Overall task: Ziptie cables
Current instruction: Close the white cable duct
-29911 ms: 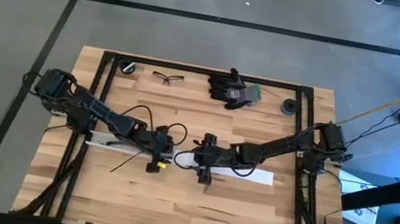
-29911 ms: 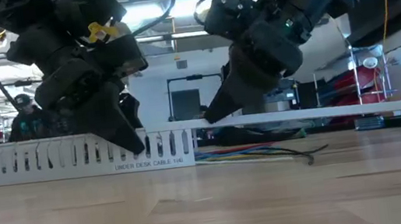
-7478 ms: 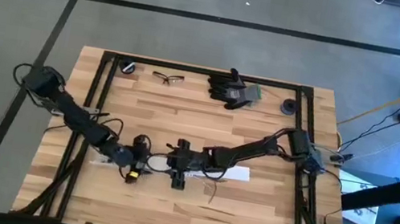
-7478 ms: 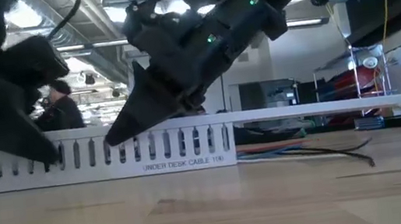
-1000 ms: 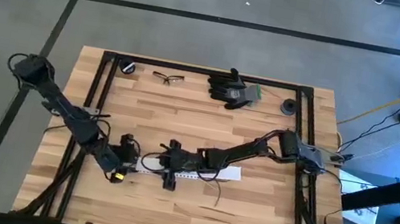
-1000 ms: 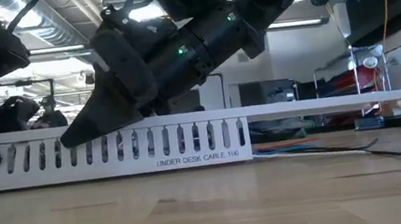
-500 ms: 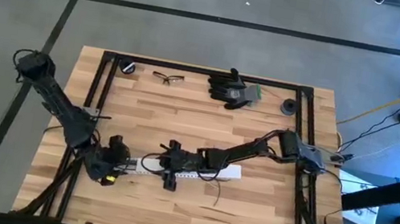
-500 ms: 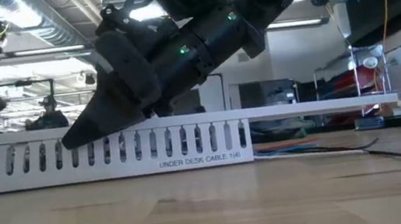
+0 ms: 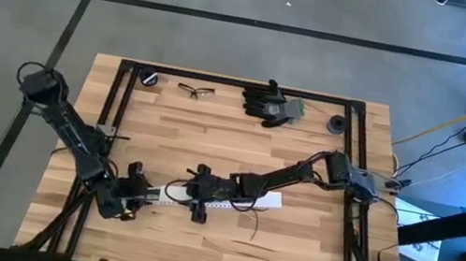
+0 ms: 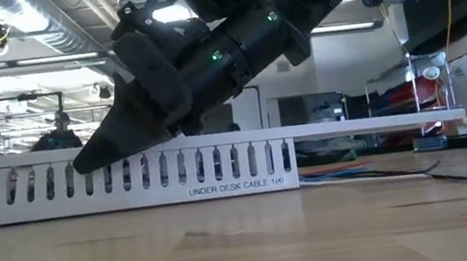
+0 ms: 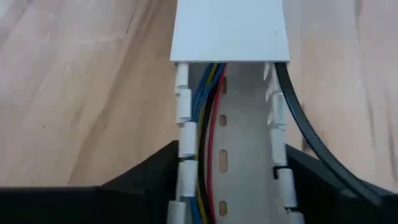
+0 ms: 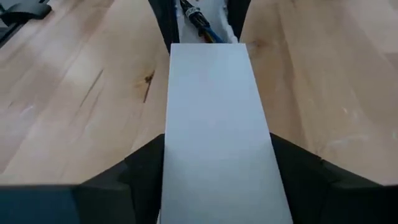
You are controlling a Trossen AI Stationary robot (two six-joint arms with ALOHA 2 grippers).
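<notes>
A white slotted cable channel (image 9: 156, 194) lies flat on the table's near middle, its slotted wall (image 10: 175, 171) facing the low view. The cables (image 11: 208, 124), blue, yellow, red and black wires, run inside it, and their ends (image 10: 386, 173) trail out on the wood at its right end. A flat white cover (image 12: 214, 124) lies on top of the channel. My right gripper (image 12: 217, 140) is shut on that cover. My left gripper (image 11: 229, 155) stands open around the channel's uncovered left end, and a black cable (image 11: 298, 124) runs along the outside of one wall. My left gripper has one finger (image 11: 155, 174) close beside each slotted wall (image 11: 181, 134) of the channel, level, pointing along it from the table's left; whether they touch I cannot tell. My right gripper pinches the cover's two long edges (image 12: 168, 143) between its fingers. The fingers (image 10: 95, 154) slant down from the upper right and point along the strip toward the table's left. Cover and channel rest on the table.
At the far edge lie safety glasses (image 9: 190, 90), black gloves (image 9: 268, 103) and two small black round things (image 9: 149, 78) (image 9: 337, 123). Black frame rails (image 9: 116, 120) run along the table's sides. People (image 10: 60, 135) show in the room behind.
My left gripper has drawn back along the channel toward the table's left edge and slightly toward the near edge, baring more of the channel's left end. My right gripper, the cover and the channel's right end have stayed where they were.
</notes>
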